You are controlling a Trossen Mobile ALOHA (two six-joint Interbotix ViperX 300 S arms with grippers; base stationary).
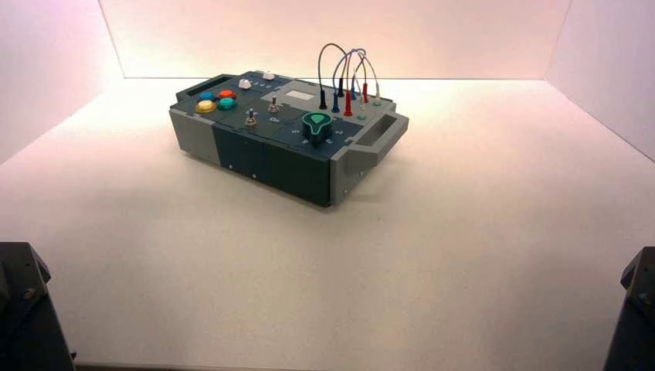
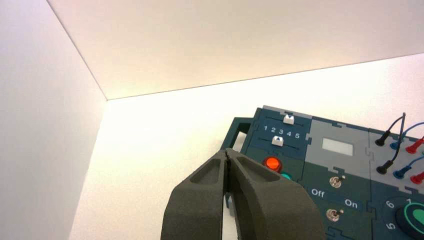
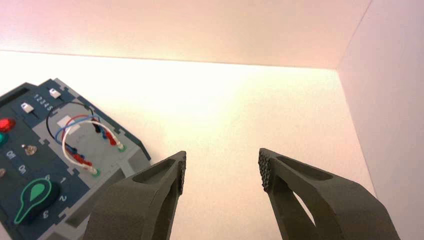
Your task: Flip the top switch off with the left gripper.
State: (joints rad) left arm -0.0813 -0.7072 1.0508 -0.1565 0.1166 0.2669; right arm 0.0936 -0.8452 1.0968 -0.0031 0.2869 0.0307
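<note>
Buttons, sliders, knob and wires on a box
Four coloured buttons [image 1: 215,101] sit near two white sliders [image 1: 256,79]; looped wires [image 1: 349,66] rise beyond the green knob [image 1: 317,127].

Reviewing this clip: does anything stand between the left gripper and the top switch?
Nothing visible blocks a path from above for the left gripper to the top switch. The lower switch stands on its near-left side, so a low approach might clip it.

A pale, smooth tabletop [image 1: 463,255] carries the dark, grey-ended box [image 1: 270,166], which stands turned at an angle
</note>
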